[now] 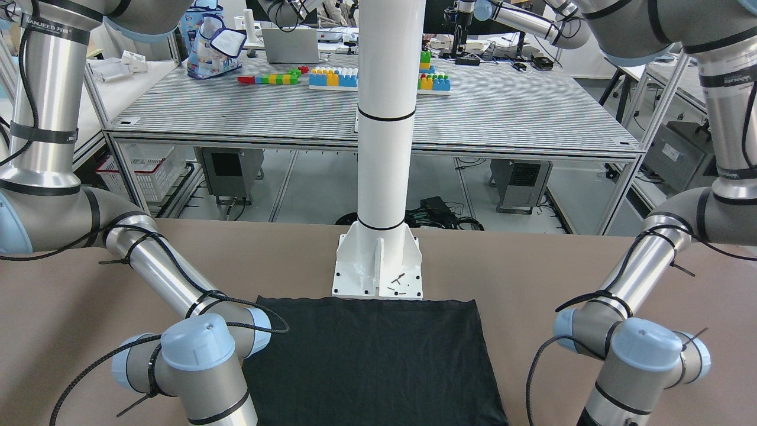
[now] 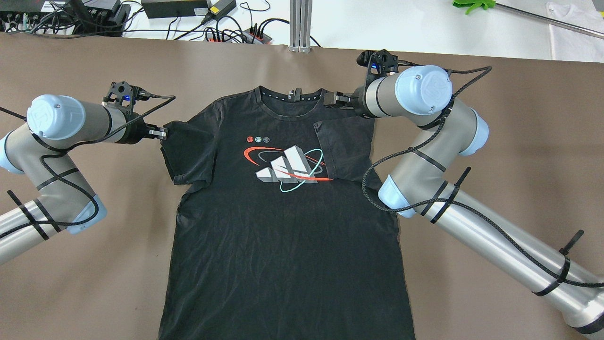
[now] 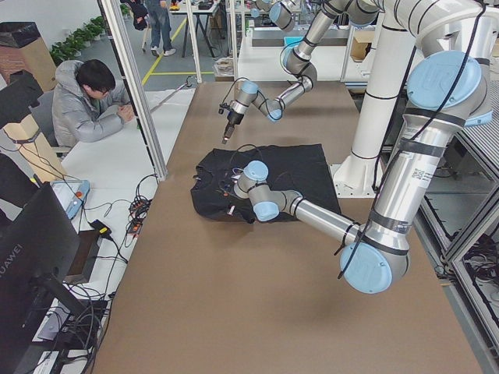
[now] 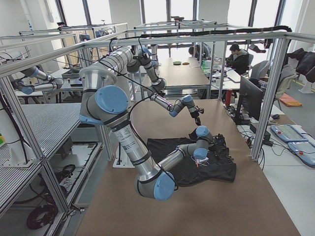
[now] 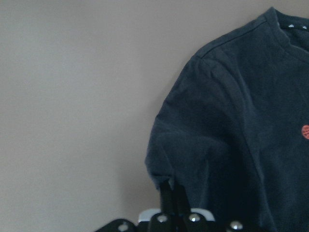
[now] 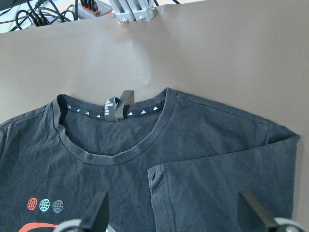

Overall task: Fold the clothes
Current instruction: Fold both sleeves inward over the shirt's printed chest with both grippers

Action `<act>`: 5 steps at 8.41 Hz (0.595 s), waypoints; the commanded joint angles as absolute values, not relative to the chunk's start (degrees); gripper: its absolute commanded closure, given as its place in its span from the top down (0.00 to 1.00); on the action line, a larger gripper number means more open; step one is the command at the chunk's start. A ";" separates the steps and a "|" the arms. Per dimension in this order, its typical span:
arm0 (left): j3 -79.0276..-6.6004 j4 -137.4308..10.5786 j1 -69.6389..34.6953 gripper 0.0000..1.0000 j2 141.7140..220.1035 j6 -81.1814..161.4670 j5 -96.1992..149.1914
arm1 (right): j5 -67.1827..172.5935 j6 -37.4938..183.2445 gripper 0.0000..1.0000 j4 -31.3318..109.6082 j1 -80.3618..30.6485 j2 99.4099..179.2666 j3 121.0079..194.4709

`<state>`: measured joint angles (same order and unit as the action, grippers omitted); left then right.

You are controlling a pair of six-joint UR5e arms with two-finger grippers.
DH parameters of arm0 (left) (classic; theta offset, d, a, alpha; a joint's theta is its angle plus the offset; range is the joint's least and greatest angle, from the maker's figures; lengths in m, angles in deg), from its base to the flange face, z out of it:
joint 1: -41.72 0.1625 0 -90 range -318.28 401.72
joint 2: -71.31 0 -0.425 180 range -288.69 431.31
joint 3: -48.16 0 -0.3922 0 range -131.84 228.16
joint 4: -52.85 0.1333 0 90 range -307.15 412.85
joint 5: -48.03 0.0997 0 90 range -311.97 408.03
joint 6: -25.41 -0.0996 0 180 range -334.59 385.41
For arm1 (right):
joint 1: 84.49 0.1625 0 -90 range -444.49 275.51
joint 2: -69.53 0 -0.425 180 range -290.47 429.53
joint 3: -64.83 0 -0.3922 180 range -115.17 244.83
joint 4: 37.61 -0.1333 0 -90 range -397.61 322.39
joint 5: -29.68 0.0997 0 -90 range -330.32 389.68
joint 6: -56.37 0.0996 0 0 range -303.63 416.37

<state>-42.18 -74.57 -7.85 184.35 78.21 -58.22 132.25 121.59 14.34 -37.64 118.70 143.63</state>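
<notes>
The black T-shirt (image 2: 283, 236) lies flat, print up, in the middle of the brown surface (image 2: 519, 141), collar far, with the right-side sleeve folded in over the chest. We've got the left tool (image 2: 161, 133) pinched narrow on the left sleeve's hem. The right tool (image 6: 174, 212) hangs wide open over the folded sleeve.

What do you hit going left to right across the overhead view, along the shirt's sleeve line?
left gripper → black T-shirt's lifted sleeve → printed logo → folded-in sleeve → right arm's blue wrist cap. The right gripper overlaps the folded-in sleeve, so it is left out.
</notes>
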 commanded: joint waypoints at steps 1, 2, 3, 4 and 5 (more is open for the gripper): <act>-47.04 -58.30 -4.45 0.00 193.95 86.03 -54.83 | 132.25 121.50 0.94 14.25 -37.64 119.18 143.67; -43.46 -53.80 -0.76 0.00 200.54 88.84 -49.23 | 132.25 121.50 0.94 14.25 -37.64 119.45 143.76; -35.07 -53.85 0.75 0.00 207.04 91.74 -46.65 | 132.25 121.50 0.94 14.16 -37.64 119.63 143.76; -25.85 -54.63 1.64 0.00 212.93 92.99 -44.71 | 132.25 121.41 0.94 14.16 -37.64 119.80 143.76; -19.32 -58.29 1.99 0.00 215.95 93.26 -41.91 | 132.25 121.41 0.94 14.16 -37.64 119.98 143.76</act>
